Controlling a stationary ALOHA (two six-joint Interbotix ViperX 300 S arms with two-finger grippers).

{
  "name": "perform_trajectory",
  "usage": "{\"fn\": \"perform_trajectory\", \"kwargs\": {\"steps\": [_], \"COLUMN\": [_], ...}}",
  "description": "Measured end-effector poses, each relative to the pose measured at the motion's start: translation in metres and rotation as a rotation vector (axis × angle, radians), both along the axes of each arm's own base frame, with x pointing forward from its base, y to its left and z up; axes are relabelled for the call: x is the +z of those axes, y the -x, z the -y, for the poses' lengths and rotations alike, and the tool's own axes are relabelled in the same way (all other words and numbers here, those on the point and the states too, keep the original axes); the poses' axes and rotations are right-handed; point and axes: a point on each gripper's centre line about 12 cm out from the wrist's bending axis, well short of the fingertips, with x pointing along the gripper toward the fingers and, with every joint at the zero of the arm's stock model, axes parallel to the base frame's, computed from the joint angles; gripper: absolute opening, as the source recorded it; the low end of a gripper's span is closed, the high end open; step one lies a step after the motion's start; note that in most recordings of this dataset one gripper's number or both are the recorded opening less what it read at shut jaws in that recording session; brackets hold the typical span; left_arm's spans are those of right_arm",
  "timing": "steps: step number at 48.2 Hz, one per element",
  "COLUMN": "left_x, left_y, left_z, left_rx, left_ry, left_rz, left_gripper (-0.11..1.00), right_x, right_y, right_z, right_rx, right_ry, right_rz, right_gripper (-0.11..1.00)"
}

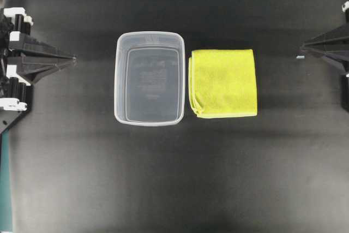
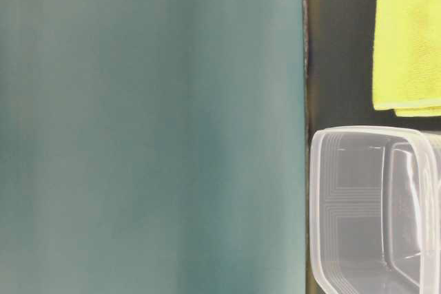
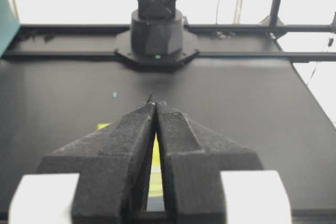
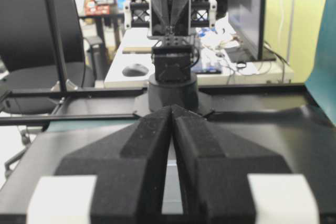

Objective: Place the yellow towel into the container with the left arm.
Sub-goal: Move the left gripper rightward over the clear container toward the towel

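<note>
The yellow towel (image 1: 223, 83) lies folded flat on the black table, just right of the container (image 1: 149, 78), a clear plastic tub that stands empty; the two nearly touch. In the table-level view the towel (image 2: 408, 39) shows above the container (image 2: 375, 204). My left gripper (image 1: 72, 57) is shut at the far left, well apart from the tub, with nothing in it. In the left wrist view its tips (image 3: 155, 102) meet and a sliver of yellow towel (image 3: 155, 153) shows through the slit behind them. My right gripper (image 1: 303, 48) is shut at the far right, empty, its tips (image 4: 172, 109) pressed together.
A teal panel (image 2: 151, 129) fills most of the table-level view. The opposite arm's base (image 3: 156, 30) stands at the far table edge. Behind the right wrist view's arm base (image 4: 172, 82) are a desk, a chair and a monitor.
</note>
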Motion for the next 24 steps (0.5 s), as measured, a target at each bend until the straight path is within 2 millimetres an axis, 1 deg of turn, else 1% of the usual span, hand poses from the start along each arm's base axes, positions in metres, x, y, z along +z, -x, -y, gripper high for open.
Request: {"fn": "perform_trajectory", "kwargs": {"steps": [2, 4, 9, 14, 20, 23, 24], "left_x": [0.000, 0.002, 0.016, 0.028, 0.037, 0.039, 0.040], "left_y": [0.000, -0.003, -0.016, -0.031, -0.053, -0.064, -0.068], "left_z": [0.000, 0.000, 0.000, 0.000, 0.000, -0.001, 0.000], "left_rx": [-0.001, -0.003, -0.003, 0.000, 0.001, 0.003, 0.002], "left_ry": [0.002, -0.004, -0.023, -0.035, -0.045, -0.045, -0.045], "left_rz": [-0.003, -0.018, -0.066, -0.129, -0.233, -0.285, -0.302], "left_gripper": [0.05, 0.02, 0.01, 0.01, 0.01, 0.01, 0.01], "right_x": [0.000, 0.001, 0.002, 0.001, 0.001, 0.000, 0.000], "right_y": [0.000, 0.000, 0.000, 0.000, 0.000, 0.000, 0.000], "right_z": [0.000, 0.000, 0.001, 0.001, 0.002, 0.003, 0.003], "right_rx": [0.000, 0.000, -0.003, -0.001, -0.004, -0.008, -0.009], "right_ry": [-0.002, -0.009, -0.047, -0.074, -0.104, -0.108, -0.110], "right_rz": [0.002, 0.005, 0.014, 0.011, 0.007, 0.001, 0.000], "right_gripper": [0.02, 0.00, 0.00, 0.00, 0.00, 0.03, 0.06]}}
